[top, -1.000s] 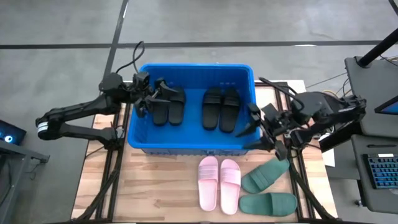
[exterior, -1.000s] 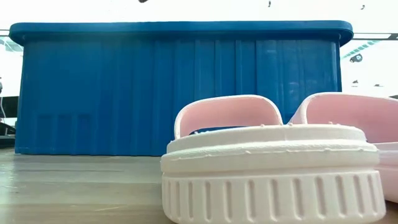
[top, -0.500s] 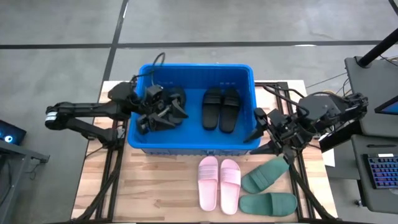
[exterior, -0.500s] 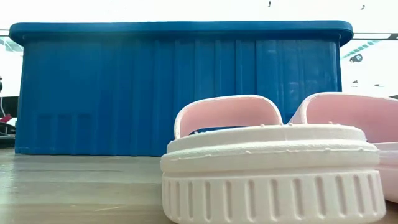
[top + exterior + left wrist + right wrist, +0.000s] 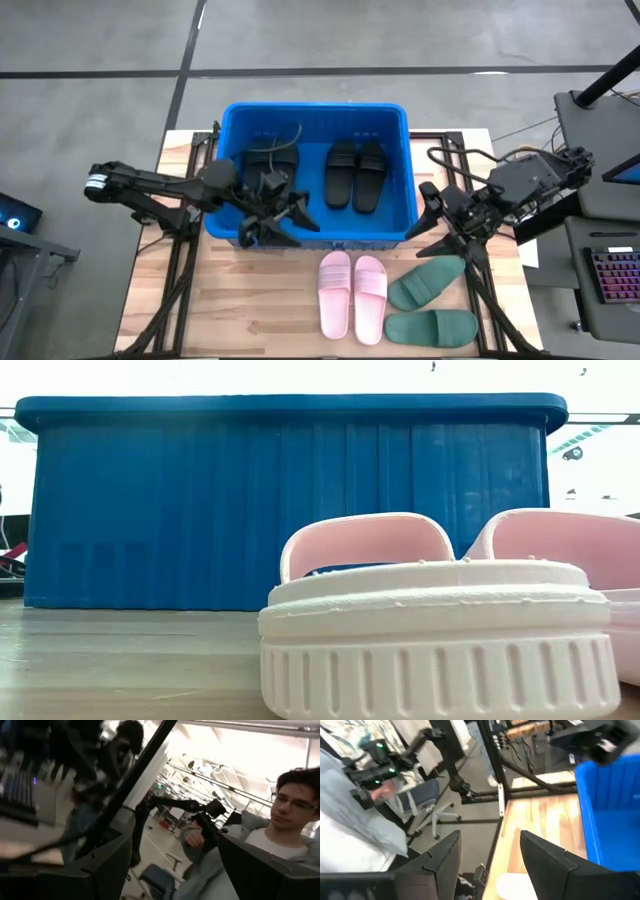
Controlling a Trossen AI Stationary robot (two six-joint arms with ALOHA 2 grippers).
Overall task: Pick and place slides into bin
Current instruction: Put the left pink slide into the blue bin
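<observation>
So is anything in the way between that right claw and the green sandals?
Nothing visible. The right gripper hangs open beside the blue bin, with the nearest green sandal lying on bare table close by.

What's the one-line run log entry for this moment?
bin: four black slides inside | table: pink pair, green pair waiting | left tool: open, empty, over bin's near wall | right tool: open, empty, beside bin

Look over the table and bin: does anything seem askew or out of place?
One thing: on the table, the upper dark green slide lies tilted, out of line with its mate, while the pink pair lies neatly side by side. Four black slides already lie in the blue bin.
</observation>
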